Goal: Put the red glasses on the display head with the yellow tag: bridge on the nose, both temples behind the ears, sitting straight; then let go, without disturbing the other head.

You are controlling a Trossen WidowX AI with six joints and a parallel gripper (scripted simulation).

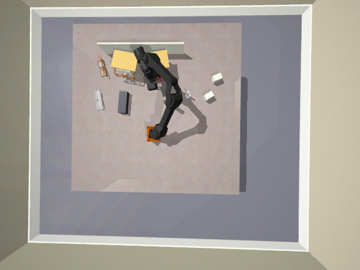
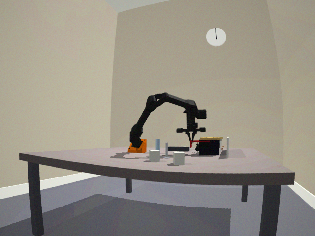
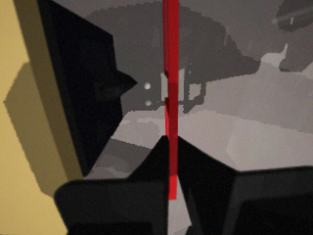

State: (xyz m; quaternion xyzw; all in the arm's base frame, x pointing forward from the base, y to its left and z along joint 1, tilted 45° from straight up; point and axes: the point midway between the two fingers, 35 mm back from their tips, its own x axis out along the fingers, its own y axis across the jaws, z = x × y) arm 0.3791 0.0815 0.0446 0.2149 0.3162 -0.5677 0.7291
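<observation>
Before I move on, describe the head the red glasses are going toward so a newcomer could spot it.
Find the upright pale panel. Two yellow-topped heads stand before it; choose the black-faced one. Its neighbour already wears orange-framed glasses.

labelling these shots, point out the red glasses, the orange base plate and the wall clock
red glasses (image 1: 160, 78) (image 2: 201, 140) (image 3: 173, 98): top, exterior, wrist; frame
orange base plate (image 1: 148, 140) (image 2: 144, 146): top, exterior; edge
wall clock (image 2: 212, 40): exterior; face
</observation>
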